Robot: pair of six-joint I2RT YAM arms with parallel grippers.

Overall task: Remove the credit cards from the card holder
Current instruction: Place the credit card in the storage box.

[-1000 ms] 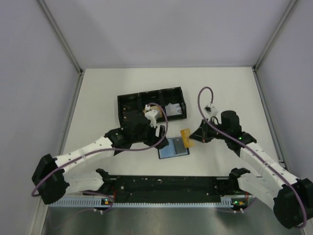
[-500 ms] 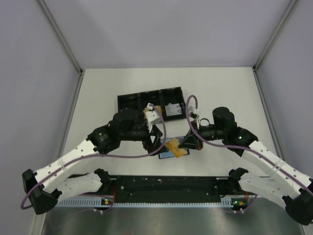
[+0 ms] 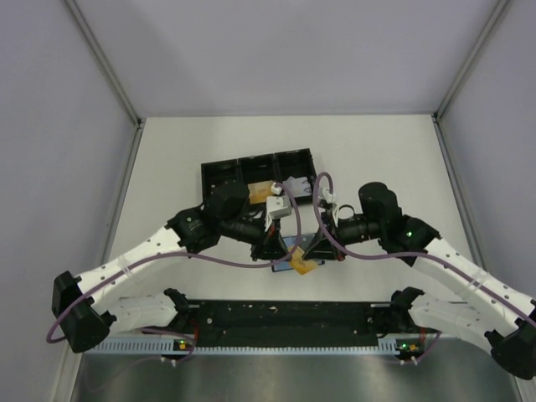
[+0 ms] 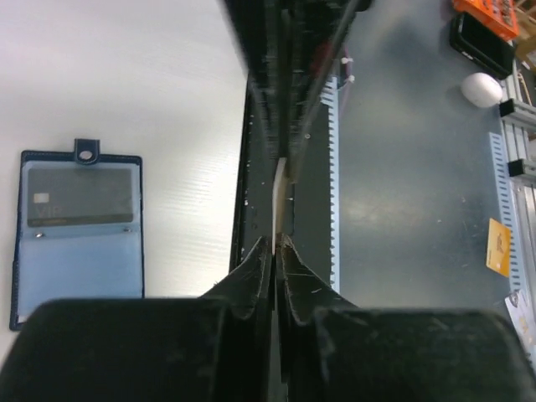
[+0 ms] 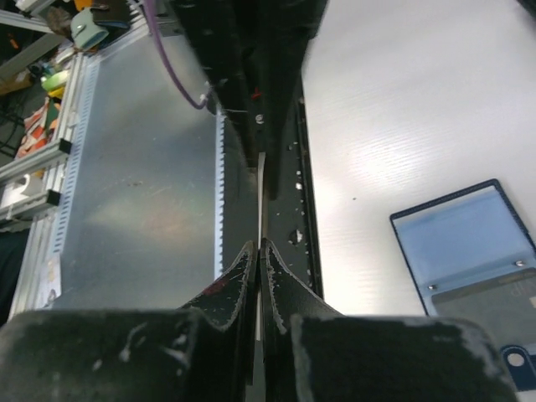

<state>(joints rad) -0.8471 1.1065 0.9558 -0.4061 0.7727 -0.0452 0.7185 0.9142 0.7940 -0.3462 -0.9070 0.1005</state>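
We see the flat dark-blue folding card holder [image 4: 79, 251] lying open on the white table [image 3: 377, 151]. Above it the left gripper [image 4: 275, 243] and the right gripper [image 5: 258, 245] are both closed narrow on one thin orange-tan credit card [image 3: 303, 265].

Card holder [image 4: 79, 268] open flat, orange card [image 3: 304, 266] edge-on

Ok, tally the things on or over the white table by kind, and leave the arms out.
holder: 1
cards: at least 4, the orange card held up, the grey card in the holder, an orange and a whitish one in the tray
tray: 1
total: at least 6
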